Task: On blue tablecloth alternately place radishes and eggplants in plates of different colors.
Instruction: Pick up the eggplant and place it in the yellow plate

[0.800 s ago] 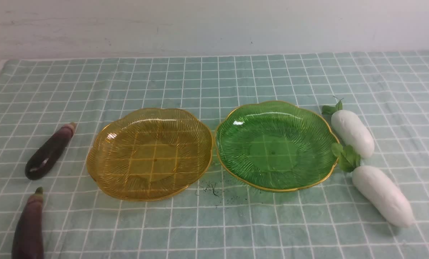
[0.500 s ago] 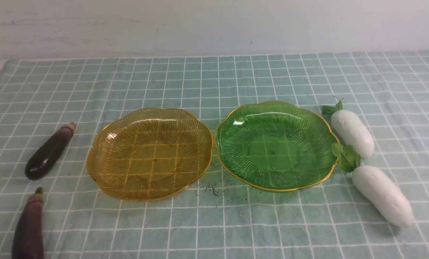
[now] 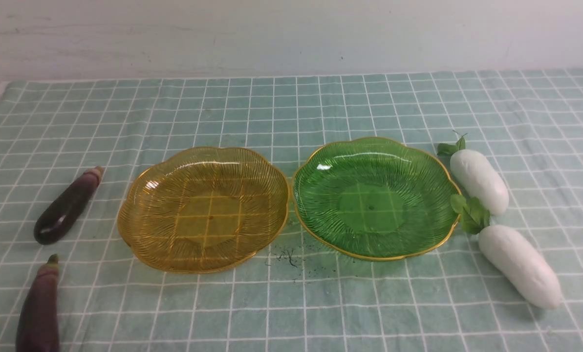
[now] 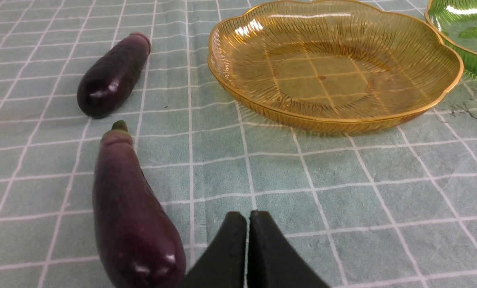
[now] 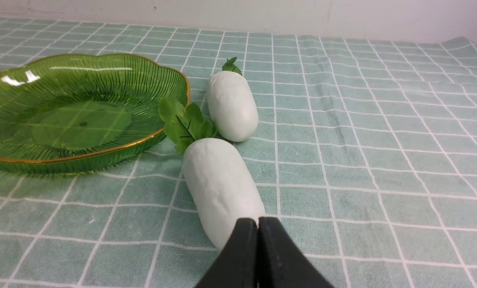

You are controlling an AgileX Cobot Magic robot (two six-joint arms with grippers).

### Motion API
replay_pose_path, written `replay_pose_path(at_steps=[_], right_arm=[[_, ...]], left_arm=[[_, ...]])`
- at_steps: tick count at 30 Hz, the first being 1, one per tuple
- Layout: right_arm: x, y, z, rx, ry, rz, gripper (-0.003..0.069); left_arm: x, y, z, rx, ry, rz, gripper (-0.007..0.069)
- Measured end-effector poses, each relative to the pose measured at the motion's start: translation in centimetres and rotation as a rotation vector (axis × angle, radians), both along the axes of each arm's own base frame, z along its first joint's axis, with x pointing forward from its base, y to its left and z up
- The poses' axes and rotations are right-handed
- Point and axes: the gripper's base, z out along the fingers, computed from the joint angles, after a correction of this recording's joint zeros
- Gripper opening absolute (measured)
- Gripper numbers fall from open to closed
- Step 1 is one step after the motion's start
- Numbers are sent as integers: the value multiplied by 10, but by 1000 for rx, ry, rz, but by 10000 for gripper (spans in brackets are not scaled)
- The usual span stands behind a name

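Claws seen in wrist views only. Left claw [image 4: 248, 218] pinched closed, empty, just beside near eggplant [image 3: 39, 308], itself cut off at lower-left frame edge. Right claw [image 5: 258, 224] closed, empty, hiding end of near radish [image 3: 520, 266], lower right. Mid-frame: amber plate [image 3: 140, 230] left, green plate [image 3: 315, 215] right; dark specks [image 3: 289, 256] between, unidentifiable. Beyond: far eggplant [image 3: 68, 205], far radish [image 3: 479, 181], all on blue tablecloth [image 3: 291, 107].

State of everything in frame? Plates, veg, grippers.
amber plate: empty
green plate: empty
far eggplant: lying on cloth left of amber plate, unheld
near eggplant: lying on cloth, unheld
far radish: lying on cloth right of green plate, unheld
near radish: lying on cloth, unheld
left gripper: shut, holding nothing
right gripper: shut, holding nothing
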Motion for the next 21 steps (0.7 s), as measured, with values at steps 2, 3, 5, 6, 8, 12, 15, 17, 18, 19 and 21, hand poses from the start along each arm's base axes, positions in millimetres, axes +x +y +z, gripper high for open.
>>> replay_pose_path(at_steps=[2,3,5,6,8,12,15,17,18,19,21], right_arm=[[0,0,0,0,0,0,-15],[0,0,0,0,0,0,-15],[0,0,0,0,0,0,-15],[0,0,0,0,0,0,-15],[0,0,0,0,0,0,-15],[0,0,0,-2,0,0,-15],[0,0,0,-6,0,1,-15],[0,0,0,-7,-1,2,-15],[0,0,1,10,-8,2,-15],[0,1,1,58,-16,0,-15],[1,4,2,293,-34,-8,-15]], left_arm=[[0,0,0,0,0,0,-8],[0,0,0,0,0,0,-8],[0,0,0,0,0,0,-8],[0,0,0,0,0,0,-8],[0,0,0,0,0,0,-8],[0,0,0,0,0,0,-8],[0,0,0,0,0,0,-8],[0,0,0,0,0,0,-8],[0,0,0,0,-1,0,-8],[0,0,0,-5,-2,0,-8],[0,-3,0,-122,3,8,-8]])
